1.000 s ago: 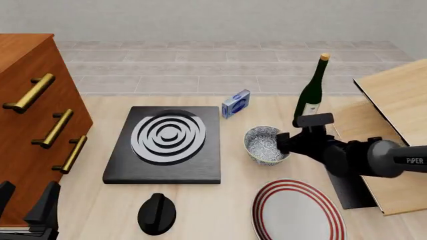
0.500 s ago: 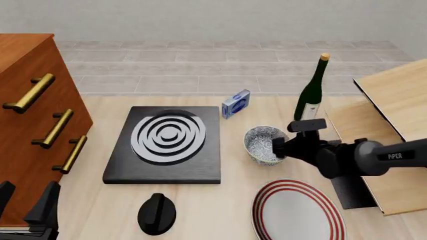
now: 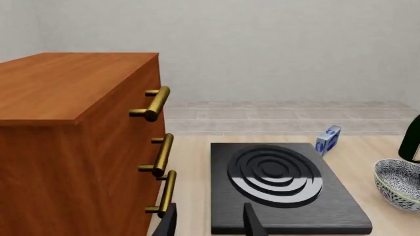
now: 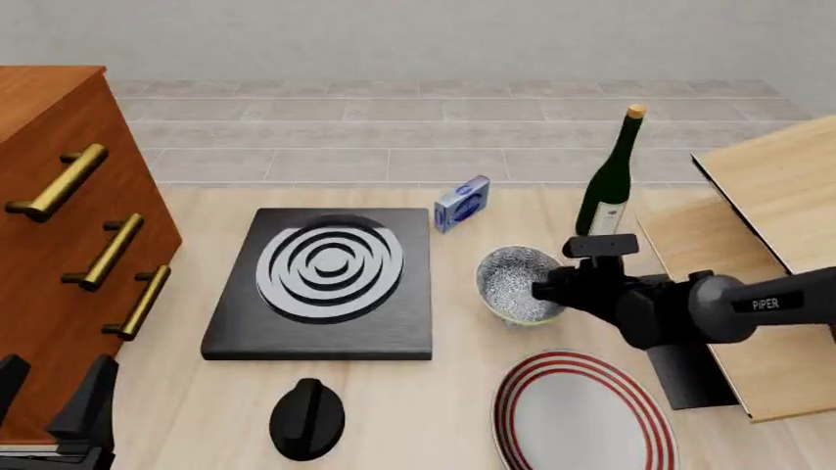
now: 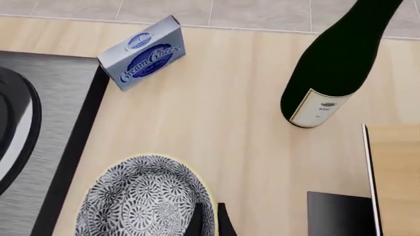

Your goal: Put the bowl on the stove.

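The speckled bowl (image 4: 514, 284) stands on the table just right of the black stove (image 4: 327, 284), slightly tilted. My right gripper (image 4: 543, 288) is at the bowl's right rim. In the right wrist view its fingers (image 5: 196, 219) straddle the rim of the bowl (image 5: 141, 201), shut on it, with the stove's edge (image 5: 46, 147) beside it. My left gripper (image 4: 53, 411) is open and empty at the near left corner, far from the bowl. In the left wrist view the left gripper (image 3: 208, 223) faces the stove (image 3: 282, 189), and the bowl (image 3: 400, 184) is at the picture's edge.
A dark wine bottle (image 4: 609, 181) stands right behind the bowl. A blue cream cheese box (image 4: 461, 203) lies behind the stove's corner. A red-striped plate (image 4: 581, 411) and a black knob (image 4: 307, 416) lie near the front. A wooden dresser (image 4: 53, 245) is left, wooden boards (image 4: 770, 196) right.
My right gripper has moved a little left onto the bowl's rim. The bowl has shifted slightly left and tipped. The left arm has not moved.
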